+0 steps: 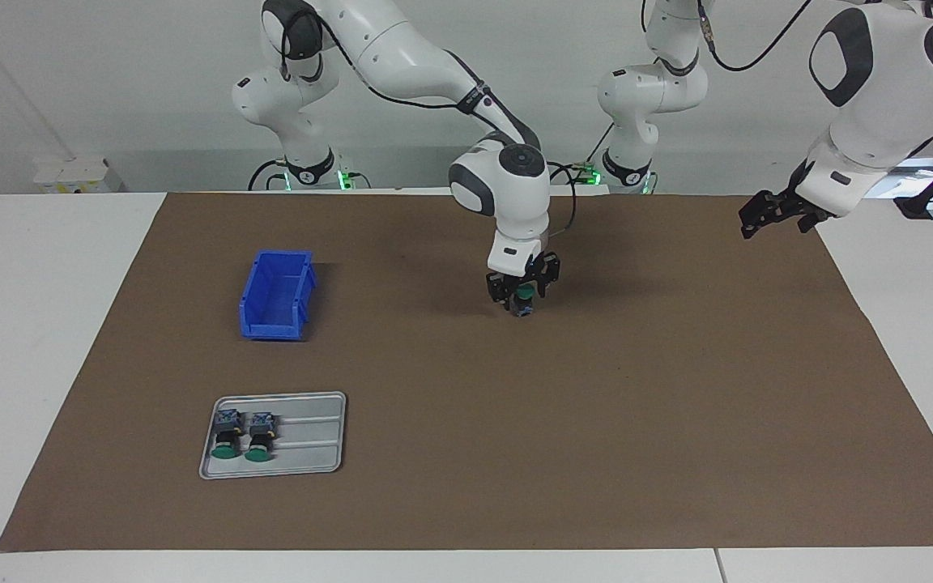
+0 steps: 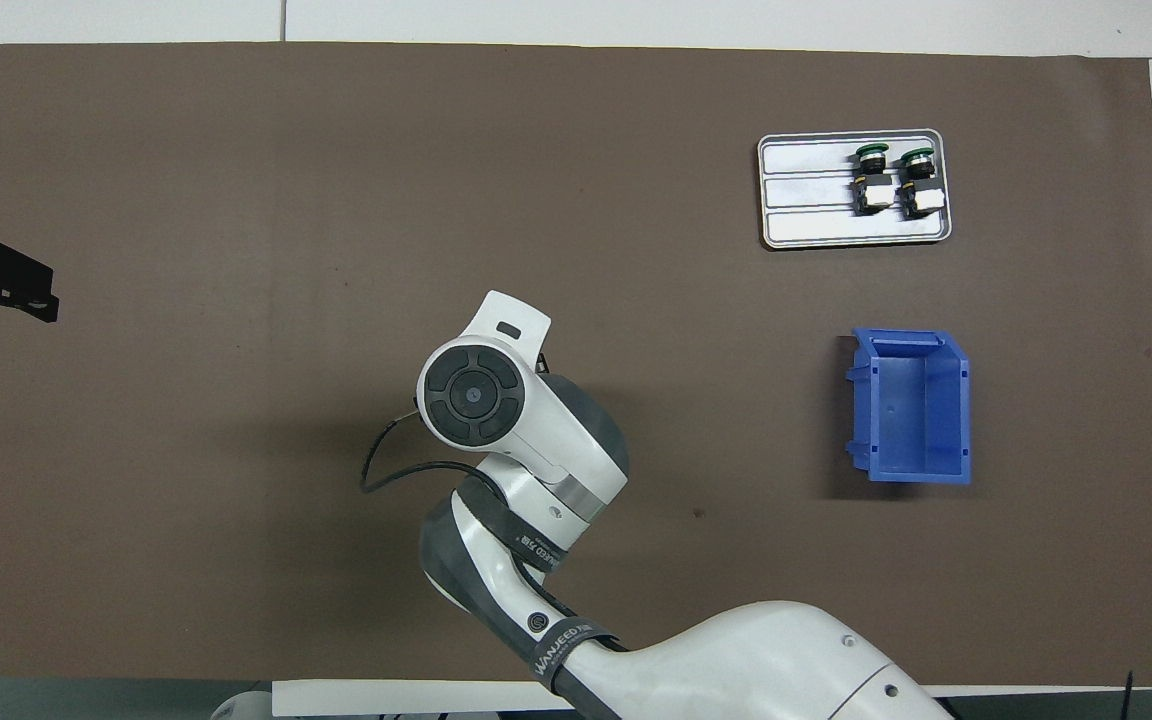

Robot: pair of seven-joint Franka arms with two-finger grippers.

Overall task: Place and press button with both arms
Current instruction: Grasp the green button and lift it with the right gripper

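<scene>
One button [image 1: 524, 301] stands upright on the brown mat [image 1: 596, 421] near the table's middle, green cap on top. My right gripper [image 1: 524, 298] points straight down over it, and its fingers are closing on the button from both sides. In the overhead view the right arm's wrist [image 2: 476, 395] hides both that gripper and this button. Two more buttons [image 1: 241, 436] lie on their sides in the grey tray [image 1: 313, 433]. My left gripper [image 1: 751, 225] waits in the air over the mat's edge at the left arm's end, open and holding nothing; its black fingers [image 2: 36, 295] also show in the overhead view.
A blue bin [image 1: 276, 293] stands with nothing in it toward the right arm's end, nearer to the robots than the tray [image 2: 806, 225]. In the overhead view the bin [image 2: 911, 405] and the two tray buttons [image 2: 894, 180] are in plain sight.
</scene>
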